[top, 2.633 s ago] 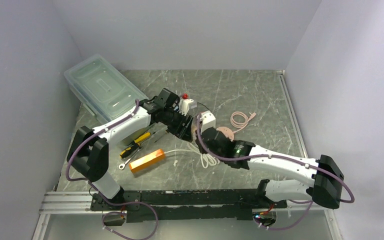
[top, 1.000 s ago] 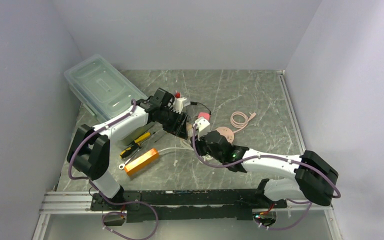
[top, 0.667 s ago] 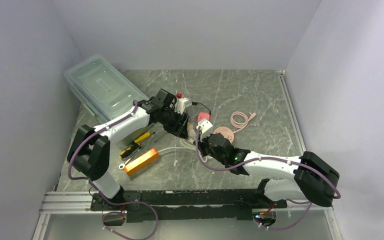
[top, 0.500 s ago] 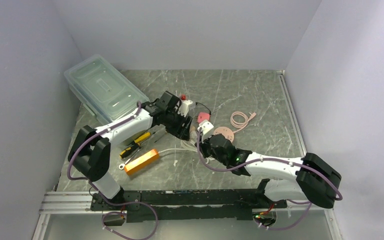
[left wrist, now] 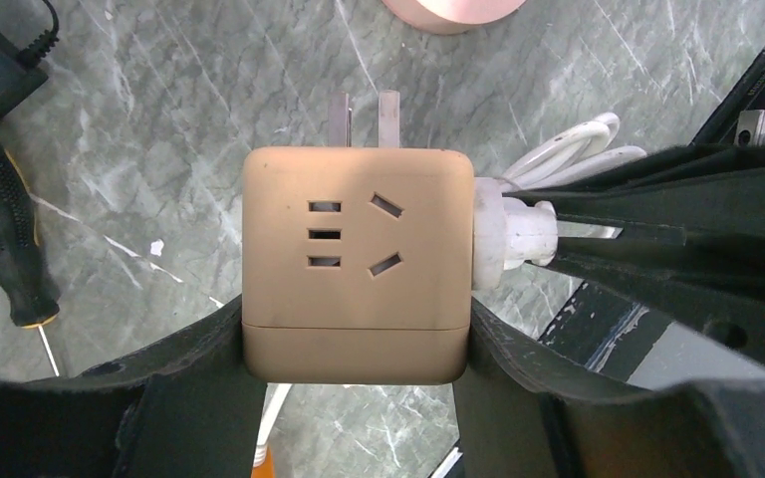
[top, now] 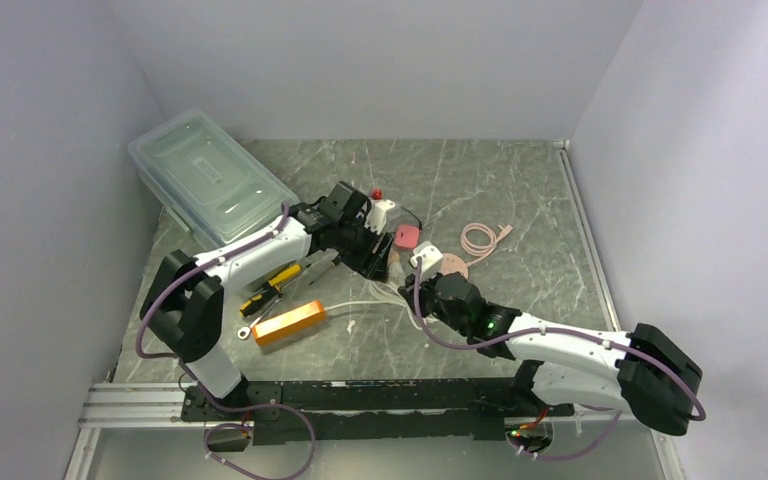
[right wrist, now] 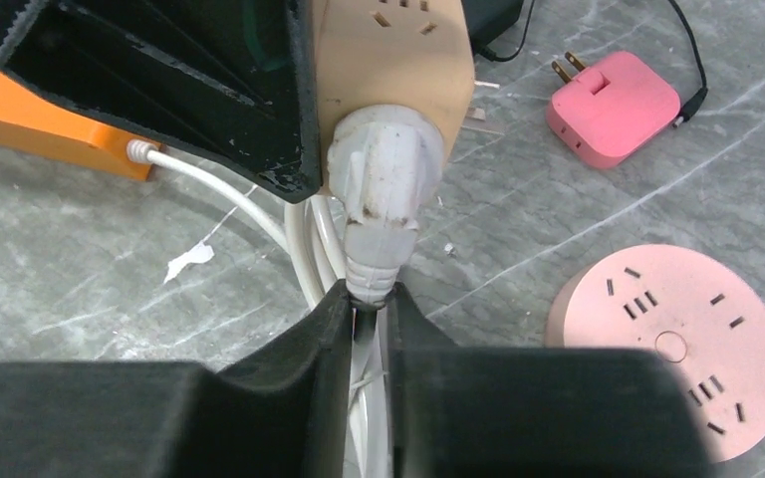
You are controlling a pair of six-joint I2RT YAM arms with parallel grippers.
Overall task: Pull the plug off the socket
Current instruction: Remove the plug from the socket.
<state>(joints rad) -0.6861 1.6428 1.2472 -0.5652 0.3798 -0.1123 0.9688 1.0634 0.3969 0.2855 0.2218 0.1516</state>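
The left gripper [left wrist: 354, 344] squeezed the tan square plastic socket block [left wrist: 354, 249] from both sides, in the middle of the left wrist view. The white round plug [right wrist: 383, 174] sat in the block's side, in the upper middle of the right wrist view. The right gripper [right wrist: 371, 304] was opening around the plug's thin end.

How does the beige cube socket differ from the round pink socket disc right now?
The beige cube socket is gripped by the left gripper; the round pink socket disc lies loose on the table. The cube has a white plug seated in one side; the disc's visible outlets are empty. Both have slotted outlet faces.
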